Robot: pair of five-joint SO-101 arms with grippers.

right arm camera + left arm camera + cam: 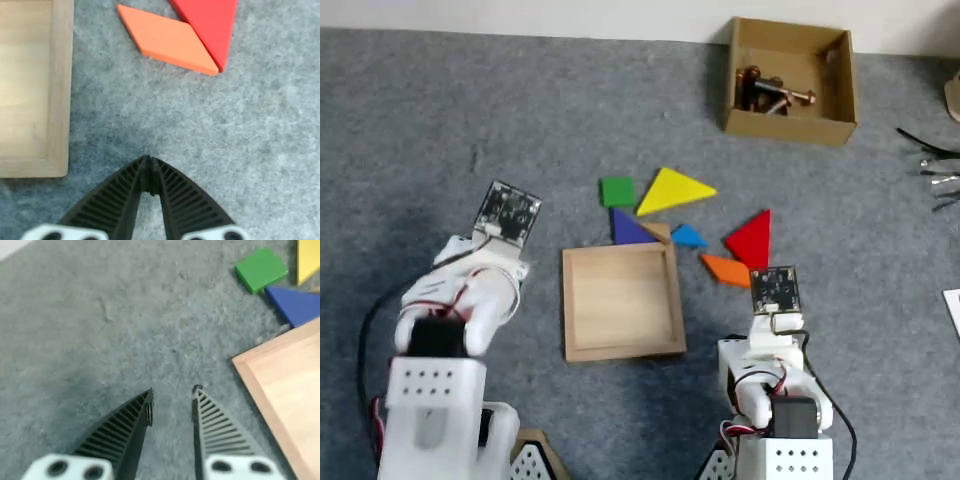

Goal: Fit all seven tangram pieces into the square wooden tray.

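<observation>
Grey carpet (470,120) held the thin, stiff, probably light orange piece (167,40) flat beyond your shut, empty right gripper (150,167), best pinched across its edges; your left gripper (172,391) stood slightly parted, empty.

A grey felt-like mat (470,120) covers the table. An open cardboard box (788,128) stands on it, with copper-coloured metal parts (770,92) inside. Right of the box lie thin black wires (920,140). Further right of the box and nearer the arms is a white sheet corner (954,308).
</observation>
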